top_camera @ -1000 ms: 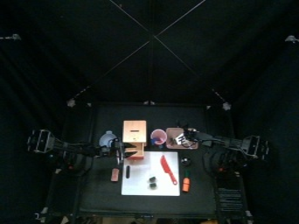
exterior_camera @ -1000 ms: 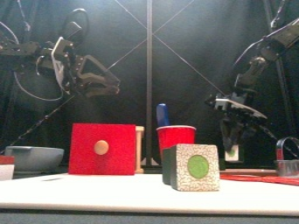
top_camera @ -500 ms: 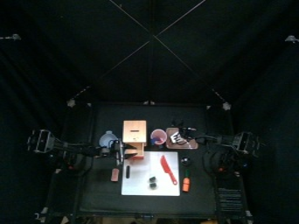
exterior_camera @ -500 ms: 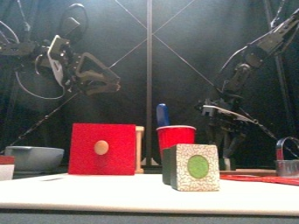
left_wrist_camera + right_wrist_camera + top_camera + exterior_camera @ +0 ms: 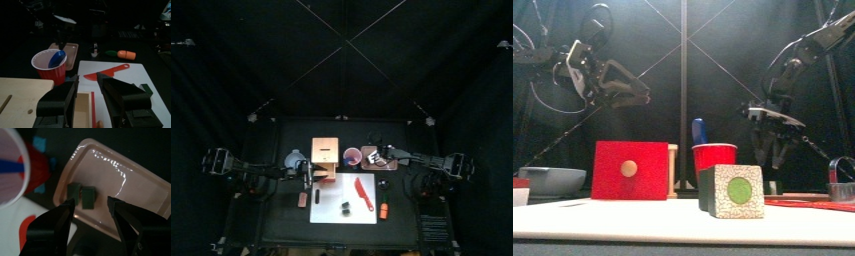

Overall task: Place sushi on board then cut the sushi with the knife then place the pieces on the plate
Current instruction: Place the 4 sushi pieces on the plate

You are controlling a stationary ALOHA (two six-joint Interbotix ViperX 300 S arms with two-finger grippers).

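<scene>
Pink tray (image 5: 127, 183): is lying at the back right of the table, just beside the cup, and is carrying two dark sushi pieces (image 5: 81, 195) that are sitting side by side and touching.
Sushi block (image 5: 734, 190): is standing upright on the board near its front edge, its green face looking forward.
Board (image 5: 331, 215): is lying flat at the table's front middle.
Red knife (image 5: 365, 188): is lying flat on the board behind the sushi block, apart from it.
Cup (image 5: 714, 157): is standing behind the board and is holding the blue knife (image 5: 699, 130) upright.
Right gripper (image 5: 92, 203): is hanging over the tray with its jaws spread wide, gripping nothing; the two sushi pieces are showing between them.
Left gripper (image 5: 87, 79): is hovering above the box by the board's back left corner, its jaws parted and empty.
Box (image 5: 629, 170): is standing left of the cup, its red drawer front facing forward.
Bowl (image 5: 551, 180): is sitting at the far left.
Orange toy (image 5: 125, 54): is lying just beside the board's right edge.
</scene>
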